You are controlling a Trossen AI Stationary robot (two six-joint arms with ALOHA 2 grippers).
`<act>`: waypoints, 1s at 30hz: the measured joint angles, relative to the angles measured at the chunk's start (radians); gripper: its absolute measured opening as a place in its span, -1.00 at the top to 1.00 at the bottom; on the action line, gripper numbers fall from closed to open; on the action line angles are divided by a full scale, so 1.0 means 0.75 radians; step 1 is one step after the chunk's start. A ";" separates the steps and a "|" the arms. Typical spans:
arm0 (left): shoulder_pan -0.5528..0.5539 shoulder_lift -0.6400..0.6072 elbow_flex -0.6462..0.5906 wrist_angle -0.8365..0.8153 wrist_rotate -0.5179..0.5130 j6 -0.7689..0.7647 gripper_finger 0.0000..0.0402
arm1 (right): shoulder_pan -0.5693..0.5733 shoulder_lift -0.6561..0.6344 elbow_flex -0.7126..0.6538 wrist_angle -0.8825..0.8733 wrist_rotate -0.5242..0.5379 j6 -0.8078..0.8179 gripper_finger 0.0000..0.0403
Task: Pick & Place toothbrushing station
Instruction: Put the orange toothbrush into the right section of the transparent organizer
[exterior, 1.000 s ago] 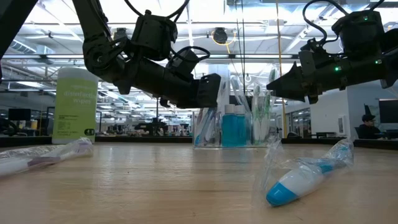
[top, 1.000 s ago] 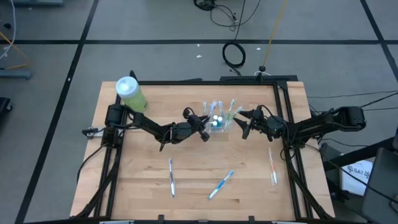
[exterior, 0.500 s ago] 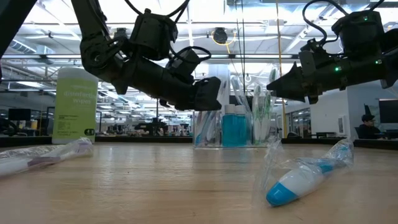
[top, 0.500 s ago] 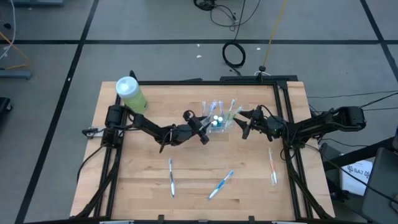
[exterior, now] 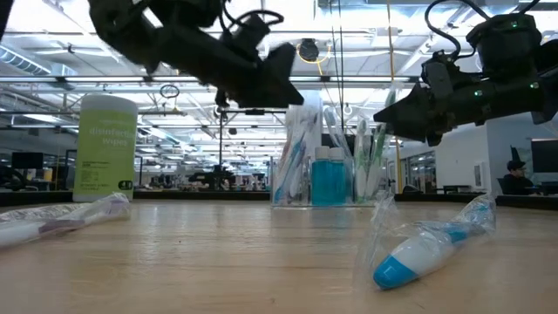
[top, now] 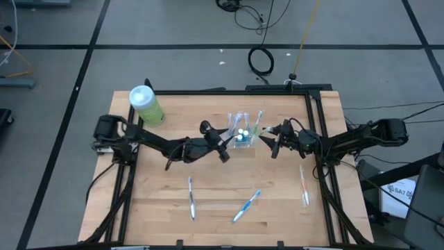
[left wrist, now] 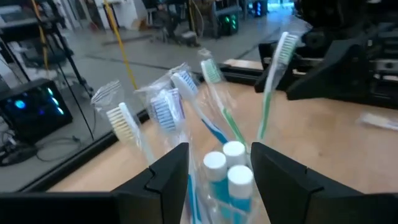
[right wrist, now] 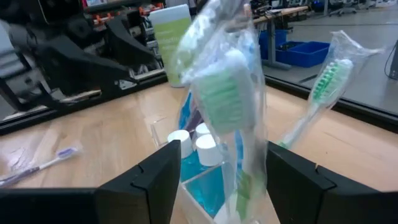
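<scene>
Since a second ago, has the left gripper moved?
Yes. The left gripper has risen above the clear cup.

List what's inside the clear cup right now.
The clear cup holds teal tubes with white caps and several wrapped toothbrushes standing up, green, blue and white heads. Their lower ends are hidden by the tubes, so the exact count is unclear.

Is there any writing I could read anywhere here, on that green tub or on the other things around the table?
"disinfecting wipes": pale print on the green tub, soft but legible in the low view.
"SA7": dark print on a white label on the floor, right of the table; the rest is too small to read.
Toothbrush wrappers and teal tubes: no print legible.
</scene>
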 joint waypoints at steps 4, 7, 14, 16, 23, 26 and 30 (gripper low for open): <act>-0.017 -0.132 0.000 -0.227 0.056 -0.081 0.12 | 0.018 0.000 0.000 -0.006 -0.001 -0.001 -0.03; -0.026 -0.225 0.000 -0.383 0.113 -0.138 0.12 | 0.052 0.000 0.000 -0.001 -0.001 -0.003 -0.03; -0.032 -0.358 0.000 -0.514 0.115 -0.165 0.12 | 0.151 -0.003 0.091 -0.152 -0.001 -0.004 -0.03; -0.031 -0.371 0.000 -0.523 0.116 -0.161 0.12 | 0.188 -0.009 0.171 -0.320 0.000 -0.004 -0.03; -0.031 -0.372 0.001 -0.547 0.117 -0.152 0.12 | 0.300 -0.009 0.441 -0.908 0.214 0.039 -0.03; -0.031 -0.372 0.001 -0.545 0.117 -0.157 0.12 | 0.297 -0.009 0.473 -0.991 0.368 -0.001 -0.03; -0.036 -0.372 0.001 -0.541 0.124 -0.159 0.12 | 0.239 -0.010 0.473 -0.989 0.421 0.045 -0.03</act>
